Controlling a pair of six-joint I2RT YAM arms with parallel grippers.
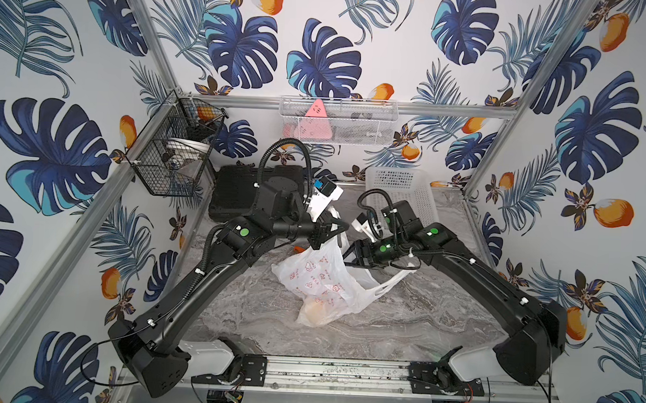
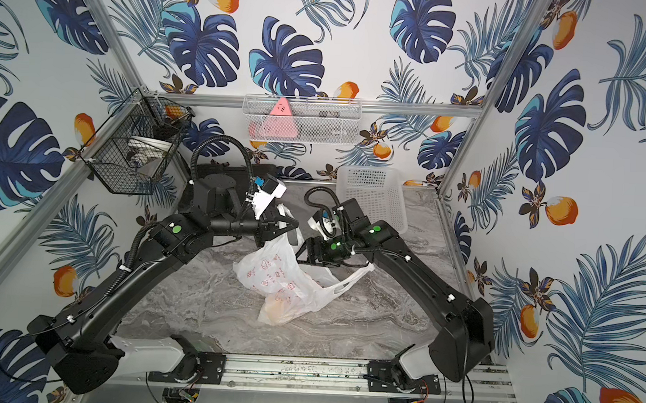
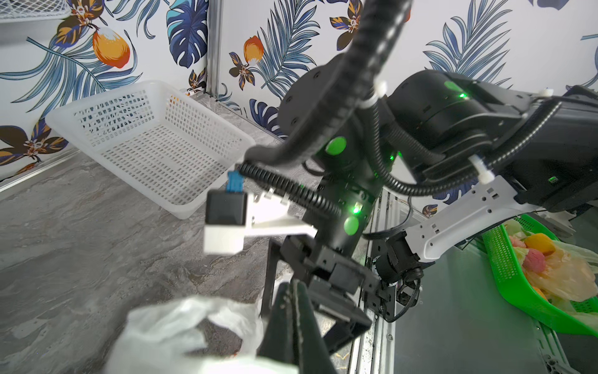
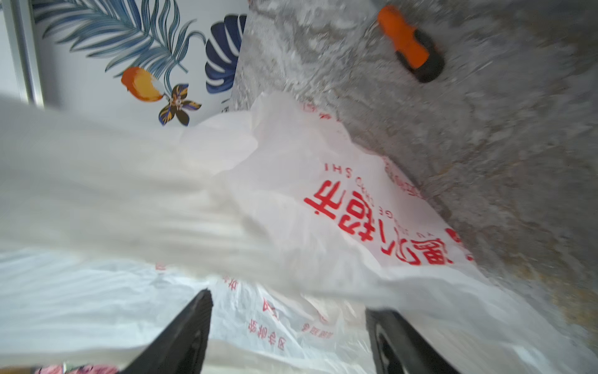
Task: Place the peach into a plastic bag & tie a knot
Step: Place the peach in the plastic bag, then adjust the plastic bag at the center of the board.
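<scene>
The plastic bag (image 1: 321,281) (image 2: 280,279) lies crumpled mid-table, white with red print. The peach (image 1: 315,310) (image 2: 275,310) shows as a pale orange lump through the bag's near end. My left gripper (image 1: 341,229) (image 2: 294,227) (image 3: 296,307) is shut on one handle and holds it up off the table. The other handle loop (image 1: 389,285) is raised and stretched to the right. My right gripper (image 1: 349,256) (image 2: 300,254) (image 4: 288,323) is open just right of the raised part, its fingers (image 4: 181,333) wide apart with bag film loose in front of them. No knot is in view.
An orange-and-black tool (image 1: 298,250) (image 4: 411,45) lies behind the bag. A white plastic basket (image 1: 400,194) (image 3: 155,145) stands back right and a black box (image 1: 236,191) back left. A wire basket (image 1: 173,154) and a mesh shelf (image 1: 338,120) hang on the walls.
</scene>
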